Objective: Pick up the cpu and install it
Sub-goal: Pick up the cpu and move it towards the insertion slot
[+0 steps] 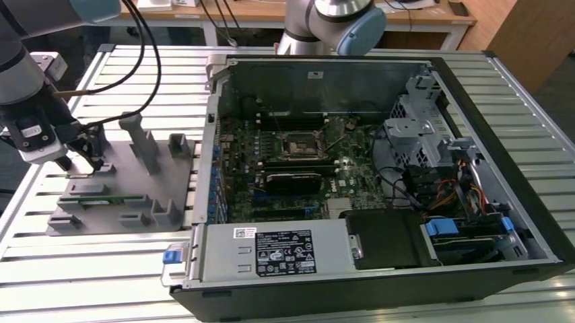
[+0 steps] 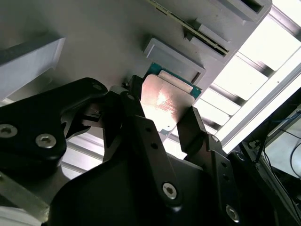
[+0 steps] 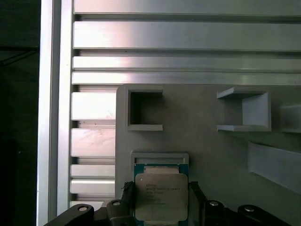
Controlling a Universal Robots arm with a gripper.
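Slats of the aluminium table [image 1: 108, 282] carry the open computer case [image 1: 359, 306] and, toward the exterior view's left, a grey fixture tray [image 1: 117, 178]. The gripper [image 1: 81, 163] stands low over that tray. It is narrowed onto the cpu [image 3: 161, 197], which lies against a raised lip of the tray, and the fingers [image 2: 190, 129] bear on two opposite edges of the chip. The hold looks centred. It will serve best kept level and light, bearing on the edges alone, well apart from the socket [image 1: 299, 145] inside the case. The chip's underside is hidden, so I cannot tell whether it rests on the tray or hangs just clear of it. Its corner mark is also unclear.
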